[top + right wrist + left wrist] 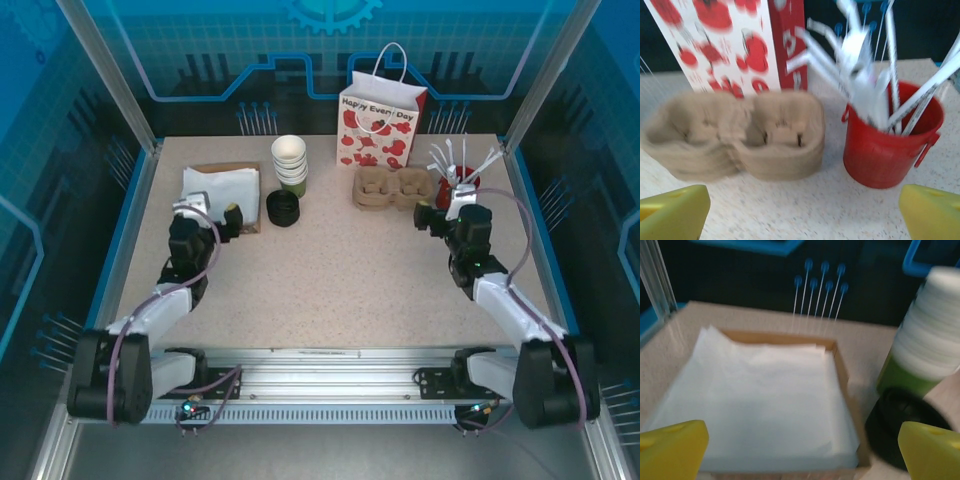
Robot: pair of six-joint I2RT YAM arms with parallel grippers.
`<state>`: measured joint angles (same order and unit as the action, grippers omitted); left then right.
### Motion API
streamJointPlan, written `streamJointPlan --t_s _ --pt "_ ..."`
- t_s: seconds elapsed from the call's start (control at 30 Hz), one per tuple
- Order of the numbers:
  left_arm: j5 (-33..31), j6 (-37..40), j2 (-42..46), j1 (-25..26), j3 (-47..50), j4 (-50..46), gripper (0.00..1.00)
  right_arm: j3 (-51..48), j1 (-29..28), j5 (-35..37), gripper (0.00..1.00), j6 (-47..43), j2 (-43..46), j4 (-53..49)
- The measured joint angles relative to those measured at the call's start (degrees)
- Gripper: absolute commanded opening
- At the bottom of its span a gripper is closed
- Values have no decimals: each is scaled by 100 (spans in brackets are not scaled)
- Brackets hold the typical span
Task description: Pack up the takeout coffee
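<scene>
Bench (340, 280) rear stocked within reach: cup stack (290, 163), black lids (283, 208), carrier (390, 188), gift bag (380, 128). Left end effector (212, 212), right end effector (440, 212) held apart, unloaded.

The top camera looks down from above and behind the arm bases, taking in the whole table (340, 280) out to the bag (383, 120) at the far edge. The left wrist camera sits low and close. It faces the far side over its own fingers (670, 445) toward the napkins (755, 400) and cup stack (925, 340), which the top view shows far left. The right wrist camera, equally low, faces the bag, carrier (735, 135) and bucket (890, 145), which the top view shows far right.
</scene>
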<state>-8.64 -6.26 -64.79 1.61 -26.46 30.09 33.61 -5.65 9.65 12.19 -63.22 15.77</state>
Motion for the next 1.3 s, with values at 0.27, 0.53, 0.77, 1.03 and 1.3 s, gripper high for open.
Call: streamJointPlan --t_s 0.27,0.53,0.77,1.03,1.3 --pt "994 -848 -503 365 -2529 -2433 85 1351 -1897 -190 91 352 151 -1591" --pt "1552 -1019 -2575 479 -5031 -4382 62 2793 -2581 -323 90 177 -1038 -2334" --pt "1864 -1001 -3816 511 -6531 -5396 49 2865 -2662 -374 91 175 -1364 -2629" --pt "1952 -949 -4616 544 -7569 -5954 34 2865 -2662 -369 91 173 -1366 -2697" --pt "2026 -863 -5053 544 -8109 -6240 26 2863 -2662 -372 91 175 -1375 -2785"
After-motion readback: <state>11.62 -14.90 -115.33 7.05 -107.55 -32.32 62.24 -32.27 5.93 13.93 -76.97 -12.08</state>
